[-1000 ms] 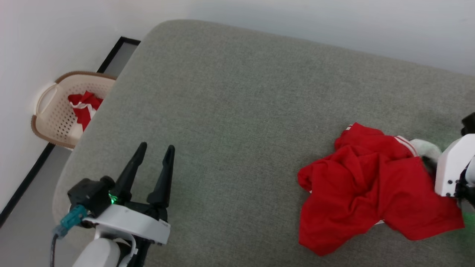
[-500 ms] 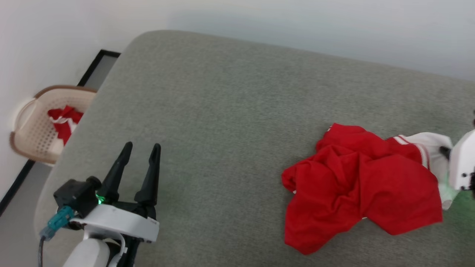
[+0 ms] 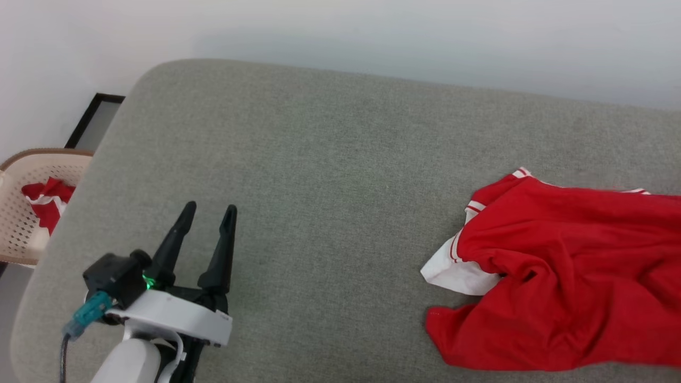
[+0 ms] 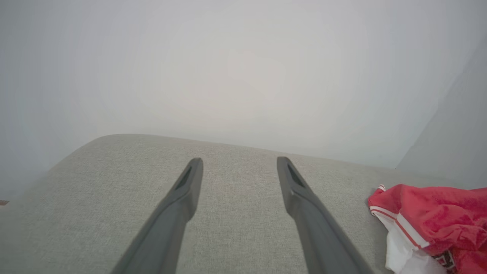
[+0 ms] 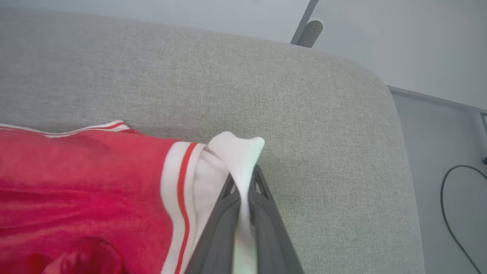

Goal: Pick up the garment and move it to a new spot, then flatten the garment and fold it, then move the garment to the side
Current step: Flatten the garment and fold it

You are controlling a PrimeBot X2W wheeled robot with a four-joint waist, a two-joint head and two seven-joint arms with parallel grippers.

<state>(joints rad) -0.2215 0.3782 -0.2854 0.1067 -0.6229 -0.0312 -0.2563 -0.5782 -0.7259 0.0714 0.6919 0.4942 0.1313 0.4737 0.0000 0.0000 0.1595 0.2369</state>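
The garment (image 3: 574,276), a bright red shirt with white sleeves and striped trim, lies rumpled on the right of the grey table (image 3: 330,170) and runs off the head view's right edge. In the right wrist view my right gripper (image 5: 243,182) is shut on a white sleeve of the garment (image 5: 76,182), the cloth pinched between its fingertips well above the table. At the lower left my left gripper (image 3: 207,213) stands open over bare table, far from the shirt. The left wrist view has the left gripper (image 4: 239,163) with the garment (image 4: 430,213) at its right edge.
A cream laundry basket (image 3: 16,223) holding a red and white cloth stands on the floor past the table's left end. The wall runs behind the table. In the right wrist view a black cable (image 5: 452,201) lies on the floor beyond the table's rounded end.
My right gripper has shut on the white sleeve and pulled the garment out to the right, stretching it. The head camera has turned right, so the basket sits further left.
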